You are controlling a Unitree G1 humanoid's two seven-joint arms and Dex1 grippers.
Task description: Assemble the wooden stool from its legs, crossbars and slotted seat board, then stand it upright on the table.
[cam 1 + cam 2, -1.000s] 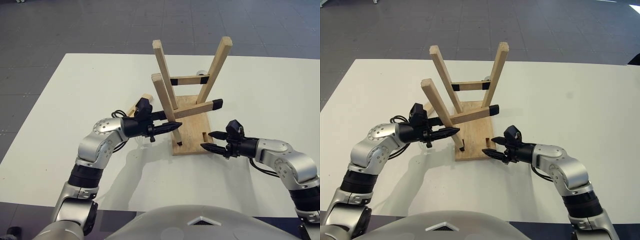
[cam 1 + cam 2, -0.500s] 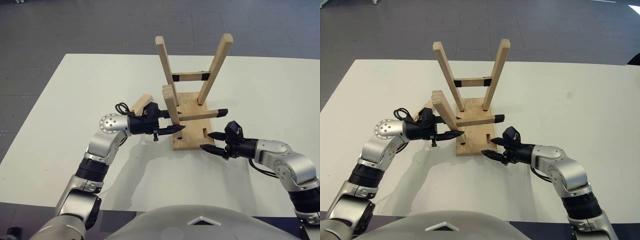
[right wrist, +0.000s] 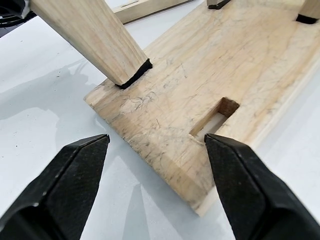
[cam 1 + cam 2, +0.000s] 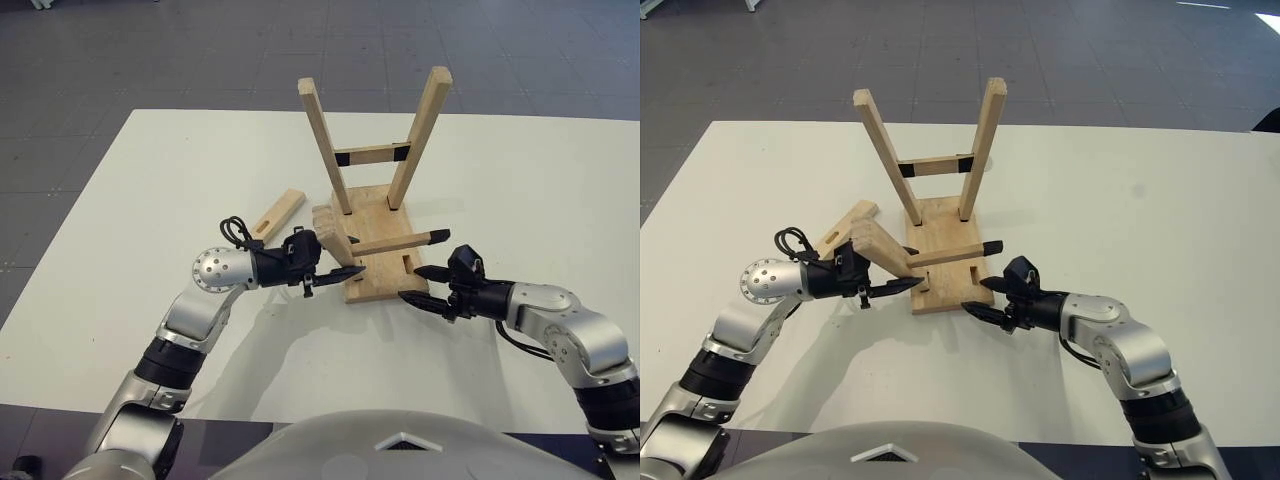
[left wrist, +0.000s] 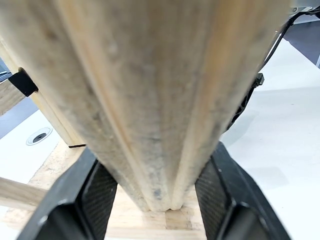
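Since the left gripper [image 4: 345, 275], clenched on a pale wooden leg [image 4: 330, 232], tipped it low over the slotted seat board [image 4: 385, 277], righting seems due; right gripper [image 4: 408, 283] gapes nearby.

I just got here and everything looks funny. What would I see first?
An upside-down stool in the middle of the table: two legs poke up from the seat board. The left fingers pinch a third, leaning leg at the board's near corner, while the right fingers are open beside an empty slot.
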